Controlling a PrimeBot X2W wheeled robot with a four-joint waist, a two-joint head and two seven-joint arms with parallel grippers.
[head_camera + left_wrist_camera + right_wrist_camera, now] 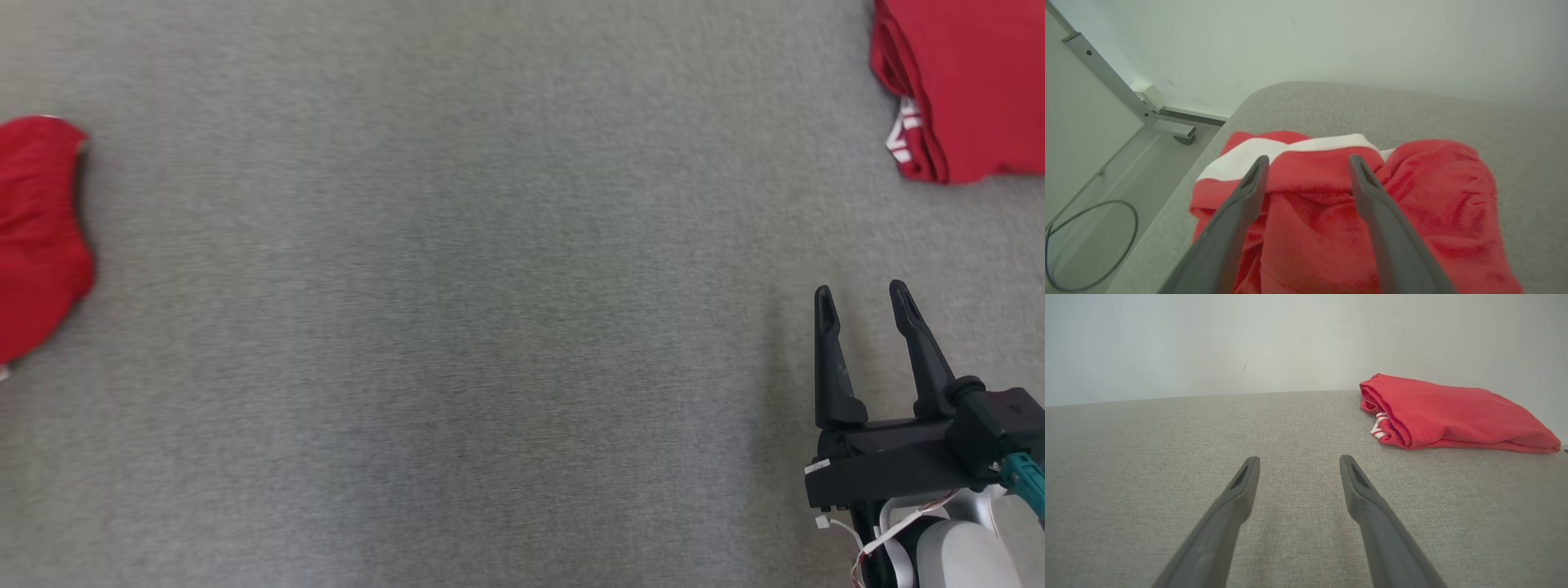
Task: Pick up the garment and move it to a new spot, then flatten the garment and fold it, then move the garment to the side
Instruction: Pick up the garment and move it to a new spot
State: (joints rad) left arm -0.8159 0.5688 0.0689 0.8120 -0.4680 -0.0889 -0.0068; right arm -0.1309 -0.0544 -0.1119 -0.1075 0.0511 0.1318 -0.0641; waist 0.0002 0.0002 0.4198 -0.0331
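Grey fabric bench runs across the head view. Near edge, lower right: right fingers spread wide, empty, over bare fabric; arm cut off by the frame. Left fingers equally wide apart above the crumpled red garment, nothing gripped; contact w/ cloth hard to judge. Garment lies at the bench's left edge, cropped in the head view; visible part's long axis runs approx near-to-far, white band on the side away from the fingers. Far right: folded red garment, also cropped.
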